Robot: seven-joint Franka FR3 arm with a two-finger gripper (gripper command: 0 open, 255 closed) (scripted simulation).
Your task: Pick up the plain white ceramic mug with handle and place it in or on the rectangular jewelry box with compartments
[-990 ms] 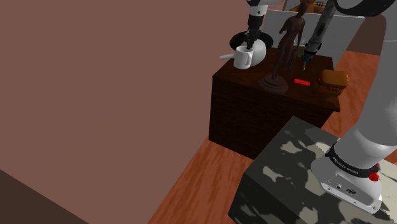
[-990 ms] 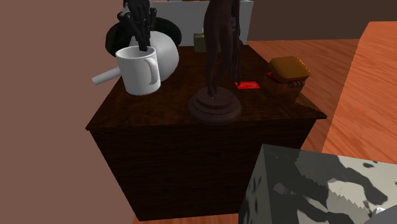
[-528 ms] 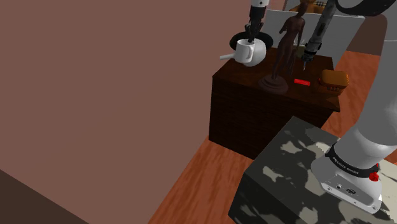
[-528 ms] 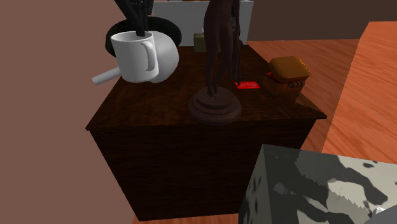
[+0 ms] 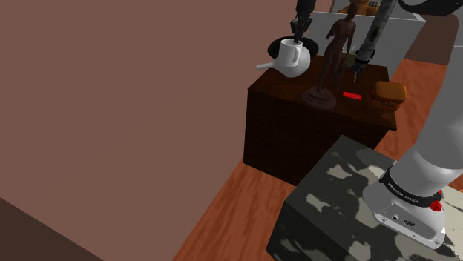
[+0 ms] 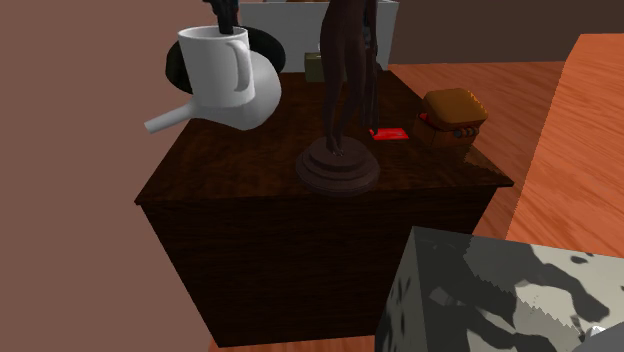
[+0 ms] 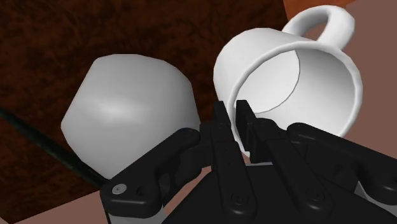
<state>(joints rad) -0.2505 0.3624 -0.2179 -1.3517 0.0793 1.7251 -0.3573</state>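
Note:
The white mug (image 6: 213, 66) with a handle hangs in the air above the far left corner of the dark wooden cabinet (image 6: 260, 190). My gripper (image 6: 227, 18) comes down from above and is shut on the mug's rim. In the wrist view the black fingers (image 7: 224, 127) pinch the rim of the mug (image 7: 299, 70), one inside and one outside. In the shoulder view the mug (image 5: 290, 51) hangs under the gripper (image 5: 296, 33). The small brown jewelry box (image 6: 455, 115) sits at the cabinet's right edge, also the brown box (image 5: 389, 93) in the shoulder view.
Beside the mug lies a white rounded vessel (image 6: 257, 98) with a stick handle in front of a black disc (image 6: 176, 66). A tall dark figurine (image 6: 340, 150) stands mid-cabinet, between mug and box. A red card (image 6: 392, 133) lies beside the box. The camouflage stand (image 5: 334, 200) is in front.
The gripper has risen with the mug in it. The mug has gone up beside the white vessel. Nothing else has moved.

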